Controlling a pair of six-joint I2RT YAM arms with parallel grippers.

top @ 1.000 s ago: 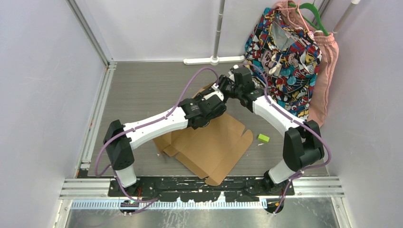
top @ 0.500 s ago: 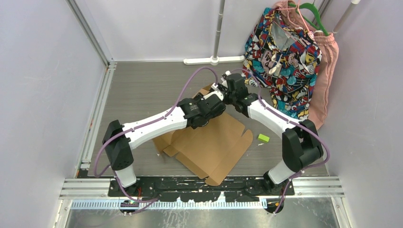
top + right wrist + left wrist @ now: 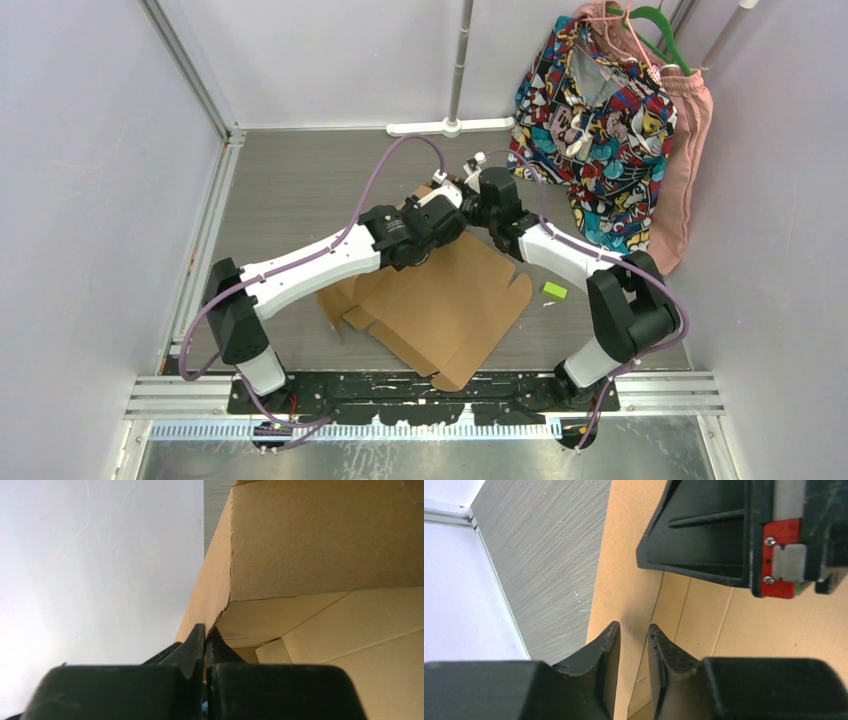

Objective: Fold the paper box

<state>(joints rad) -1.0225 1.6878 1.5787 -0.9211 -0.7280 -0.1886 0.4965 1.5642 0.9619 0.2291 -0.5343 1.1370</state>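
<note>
So the paper box [image 3: 450,310] sits pretty much dead centre of the overhead view. Most of it is a flat brown sheet spread on the grey table [image 3: 300,180], with its flaps and notched tabs pointing toward the bottom of the frame. The part of it just above the middle of the frame is folded up into a wall, and that's where both arms meet. The right gripper [image 3: 205,632] is pressed together on the thin edge of that raised wall. You can see the cardboard sandwiched between the tips at the bottom centre of its wrist view. The left gripper [image 3: 634,630] is just beside it. Its fingers are a little apart at the bottom of its own view, with a strip of cardboard showing in the gap. Honestly can't tell if it's actually clamping or just straddling it. The right one's black body fills the upper right of that same view. Over on the right of the overhead frame there's a little green block [image 3: 555,290] on the table. A loud patterned shirt [image 3: 595,120] and something pink [image 3: 685,170] hang in the upper right corner.
</note>
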